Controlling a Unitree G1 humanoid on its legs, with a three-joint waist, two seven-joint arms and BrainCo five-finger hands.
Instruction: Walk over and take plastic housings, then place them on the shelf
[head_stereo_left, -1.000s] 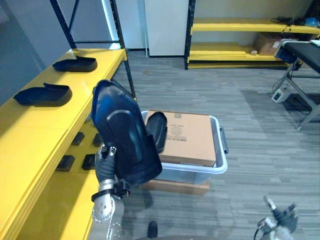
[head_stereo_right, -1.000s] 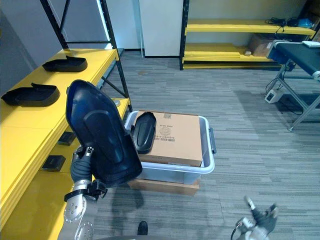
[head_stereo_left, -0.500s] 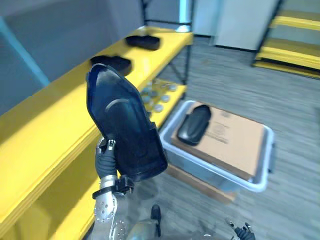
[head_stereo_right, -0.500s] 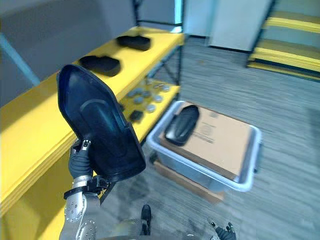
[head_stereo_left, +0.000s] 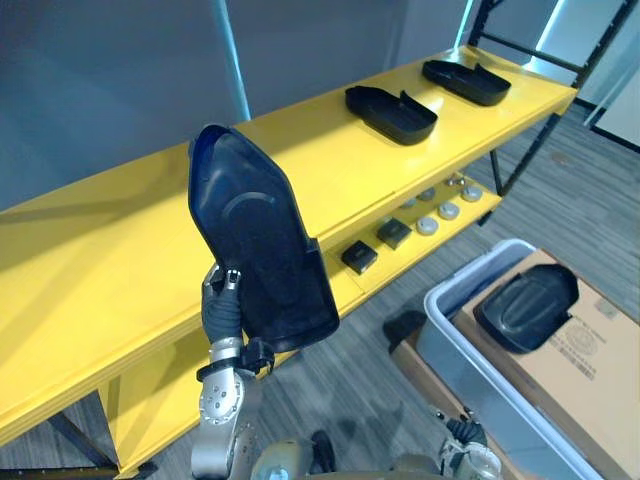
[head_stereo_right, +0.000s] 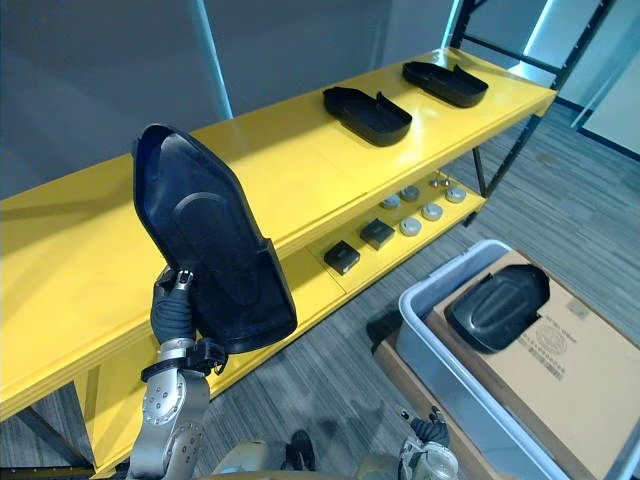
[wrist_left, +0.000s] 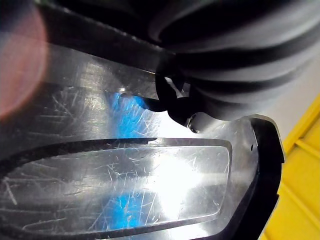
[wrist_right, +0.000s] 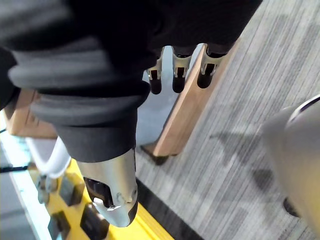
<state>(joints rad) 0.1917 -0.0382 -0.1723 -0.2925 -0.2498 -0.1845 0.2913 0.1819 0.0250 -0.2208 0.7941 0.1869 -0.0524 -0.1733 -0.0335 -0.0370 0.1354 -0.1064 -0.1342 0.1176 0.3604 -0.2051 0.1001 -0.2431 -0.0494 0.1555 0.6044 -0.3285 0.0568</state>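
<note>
My left hand (head_stereo_left: 222, 303) is shut on a large dark plastic housing (head_stereo_left: 260, 245) and holds it upright, raised in front of the yellow shelf (head_stereo_left: 120, 260). The left wrist view looks at its scratched glossy inner face (wrist_left: 125, 185). Two more housings (head_stereo_left: 390, 100) (head_stereo_left: 465, 82) lie on the shelf top towards the far right. Another housing (head_stereo_left: 527, 308) rests on a cardboard box (head_stereo_left: 590, 355) inside a grey bin (head_stereo_left: 447, 312). My right hand (head_stereo_right: 425, 432) hangs low over the floor, its fingers (wrist_right: 177, 75) relaxed and holding nothing.
On the lower shelf board sit small black blocks (head_stereo_left: 360, 257) and several round discs (head_stereo_left: 437, 212). A black shelf post (head_stereo_left: 520, 150) stands at the shelf's right end. A grey wall runs behind the shelf. Grey floor lies between shelf and bin.
The view has swung left, so the yellow shelf now lies straight ahead and the bin sits at the lower right. The housing stays upright in my left hand.
</note>
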